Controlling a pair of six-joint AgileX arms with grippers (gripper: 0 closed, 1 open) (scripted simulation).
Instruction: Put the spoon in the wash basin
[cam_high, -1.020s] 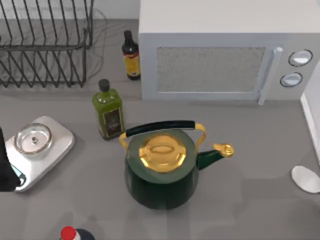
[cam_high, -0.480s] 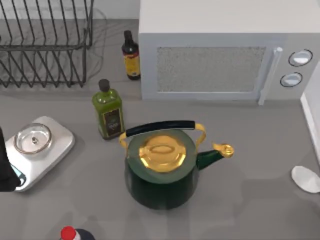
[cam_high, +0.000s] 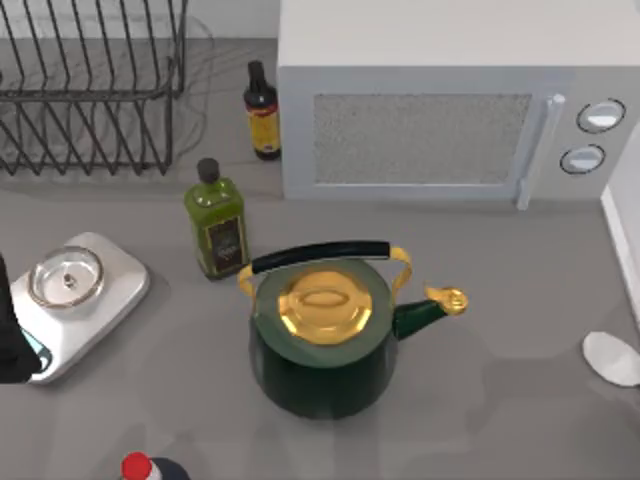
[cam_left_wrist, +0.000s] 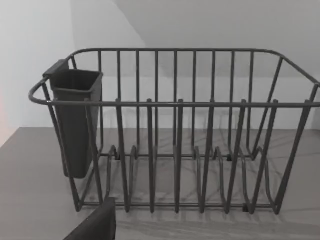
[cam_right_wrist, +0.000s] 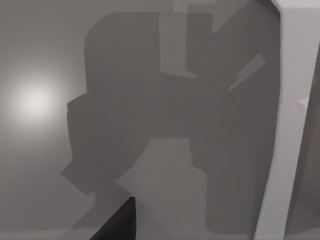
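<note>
Nothing has moved over the last second: the small pale grey-white spoon (cam_high: 612, 358) is held in the right gripper near the white wash basin's rim (cam_high: 622, 240), so the task is under way. Whether the left gripper is open cannot be told.

Pale spoon (cam_high: 611, 357) held up near white wash basin (cam_high: 622, 225) rim.

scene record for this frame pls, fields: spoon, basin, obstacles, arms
spoon: spoon held in the right gripper above the counter at the table's right edge
basin: wash basin rim strip, just above the spoon in the top view
obstacles: green kettle at centre, microwave behind it
arms: left arm at the left edge by the scale; left wrist camera faces the dish rack
</note>
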